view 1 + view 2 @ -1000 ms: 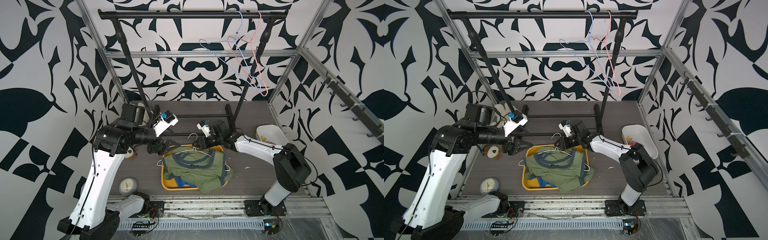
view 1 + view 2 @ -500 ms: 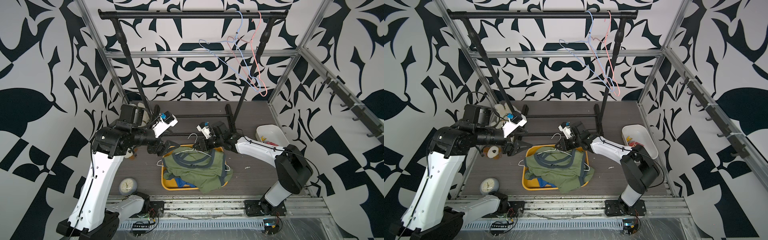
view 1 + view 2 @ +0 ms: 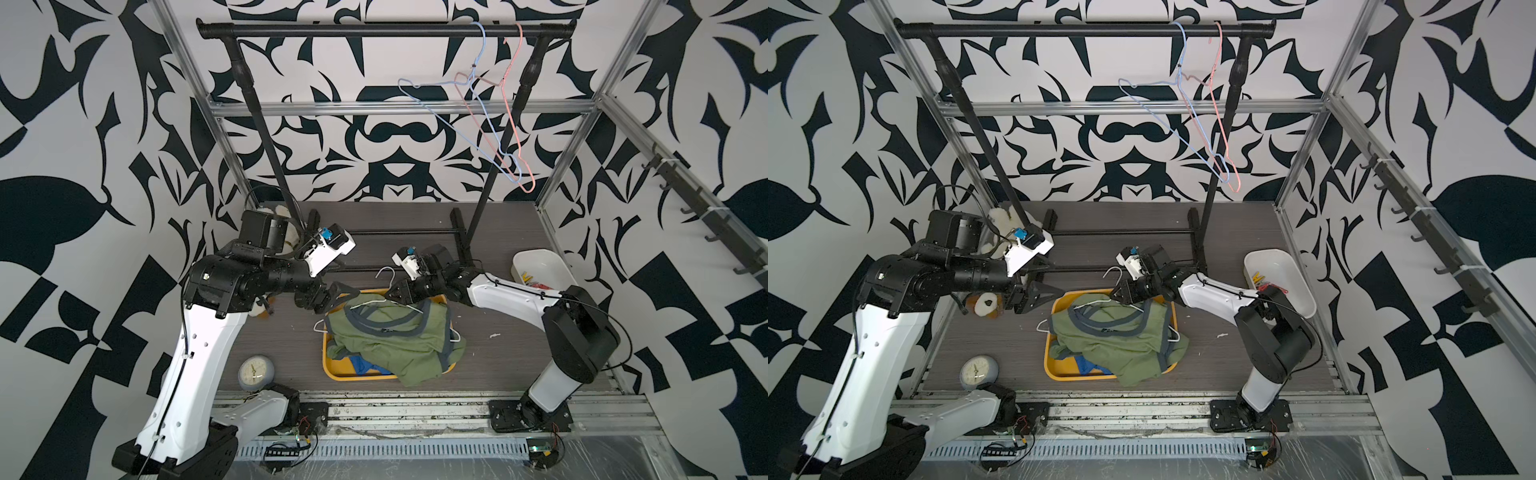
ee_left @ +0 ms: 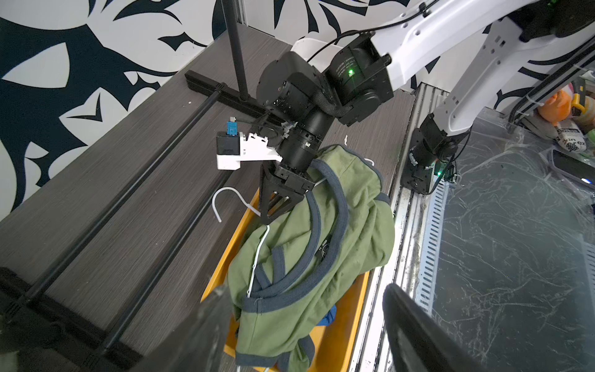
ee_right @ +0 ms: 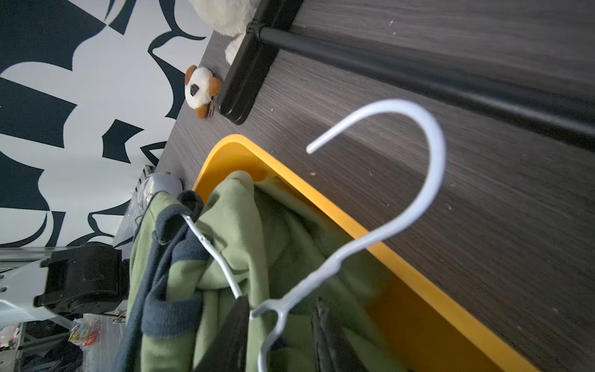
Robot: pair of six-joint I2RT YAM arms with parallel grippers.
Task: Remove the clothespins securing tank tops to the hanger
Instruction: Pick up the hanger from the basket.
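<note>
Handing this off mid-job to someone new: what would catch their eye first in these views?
The olive-green tank top spilling over the yellow tray in the middle of the table, with the right tool straddling the neck of the white hanger there. Next, a blue hanger and a pink hanger dangling bare from the black rail overhead.

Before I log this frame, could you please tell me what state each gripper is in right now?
Left gripper: open, holding nothing.
Right gripper: part open around the neck of the white hanger.
</note>
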